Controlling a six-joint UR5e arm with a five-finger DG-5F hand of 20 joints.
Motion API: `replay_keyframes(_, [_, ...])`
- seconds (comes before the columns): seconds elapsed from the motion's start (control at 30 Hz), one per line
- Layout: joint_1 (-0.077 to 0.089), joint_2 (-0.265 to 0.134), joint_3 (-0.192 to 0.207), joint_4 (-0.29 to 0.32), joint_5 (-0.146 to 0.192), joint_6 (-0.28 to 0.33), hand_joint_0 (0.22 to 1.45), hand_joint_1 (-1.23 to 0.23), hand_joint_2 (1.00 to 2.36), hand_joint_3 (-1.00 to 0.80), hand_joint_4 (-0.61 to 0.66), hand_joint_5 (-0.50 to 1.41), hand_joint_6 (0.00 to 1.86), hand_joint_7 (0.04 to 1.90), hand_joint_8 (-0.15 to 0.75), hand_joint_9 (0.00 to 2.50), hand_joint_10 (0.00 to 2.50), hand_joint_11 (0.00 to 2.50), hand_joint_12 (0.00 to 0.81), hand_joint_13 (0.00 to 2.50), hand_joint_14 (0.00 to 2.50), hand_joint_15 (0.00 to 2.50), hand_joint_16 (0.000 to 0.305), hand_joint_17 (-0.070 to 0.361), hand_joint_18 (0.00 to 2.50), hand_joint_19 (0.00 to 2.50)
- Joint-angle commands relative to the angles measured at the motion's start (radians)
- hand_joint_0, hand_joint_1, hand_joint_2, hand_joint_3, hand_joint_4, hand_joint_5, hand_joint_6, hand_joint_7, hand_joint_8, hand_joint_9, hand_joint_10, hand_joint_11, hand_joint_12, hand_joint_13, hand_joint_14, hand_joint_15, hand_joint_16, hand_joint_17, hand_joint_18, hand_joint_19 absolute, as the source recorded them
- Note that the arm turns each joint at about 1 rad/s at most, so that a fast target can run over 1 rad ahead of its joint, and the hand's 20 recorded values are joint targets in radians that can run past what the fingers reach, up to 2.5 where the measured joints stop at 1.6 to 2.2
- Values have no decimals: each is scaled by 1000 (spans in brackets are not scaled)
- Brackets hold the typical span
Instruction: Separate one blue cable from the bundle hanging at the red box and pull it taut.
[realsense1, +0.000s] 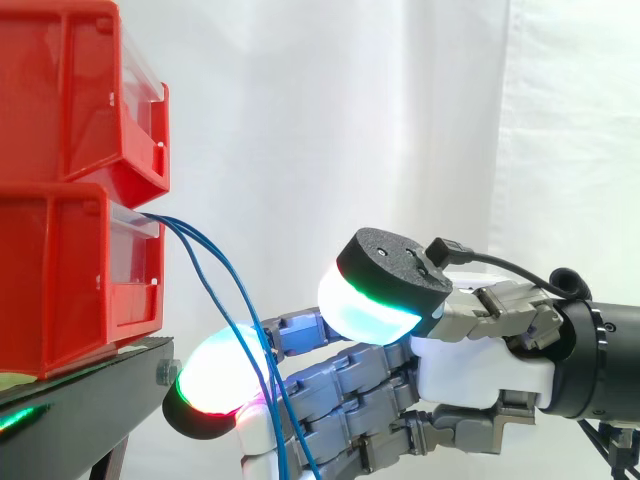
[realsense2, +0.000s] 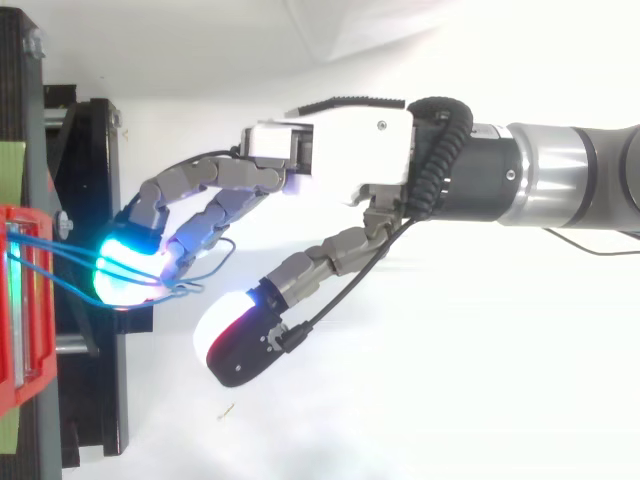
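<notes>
A few thin blue cables (realsense1: 180, 225) come out of the lower red bin's (realsense1: 60, 270) front and hang down in a loose bundle. My hand (realsense1: 480, 370) reaches in from the right below the bin, fingers bent and the thumb (realsense1: 370, 290) raised apart above them. The cables run down across the fingers just behind a glowing fingertip pad (realsense1: 220, 380). From above, the blue cables (realsense2: 50, 250) lead from the bin (realsense2: 25, 300) over the cyan fingertip pad (realsense2: 125, 270) and loop beside the fingers. The thumb (realsense2: 240, 330) stands well off the cables. Nothing is pinched.
A second red bin (realsense1: 70, 90) is stacked on the lower one. Both rest on a black stand (realsense1: 80, 400) at the left. A white curtain hangs behind. Open space lies to the right of the stand, under and around my arm (realsense2: 560, 180).
</notes>
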Motion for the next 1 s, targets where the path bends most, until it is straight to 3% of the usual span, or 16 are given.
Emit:
replay_keyframes(0.0, [0,0,0,0,-21,8,626,-734,1004,-430,305,-128,503,954,324,752,9,371,327,795,13,349,32,73,652,450])
replay_keyframes(0.4, [-3,0,0,0,-42,22,671,-681,1010,-342,259,-109,502,1122,327,788,10,406,327,823,15,366,32,73,673,458])
replay_keyframes(0.63, [-3,0,-2,5,-51,26,672,-677,1010,-347,241,-108,502,1166,331,850,12,518,339,923,18,475,32,72,701,473])
replay_keyframes(0.97, [-16,0,-2,6,-76,42,681,-672,1011,-330,215,-101,507,1252,332,949,14,713,353,1072,22,655,31,70,740,480])
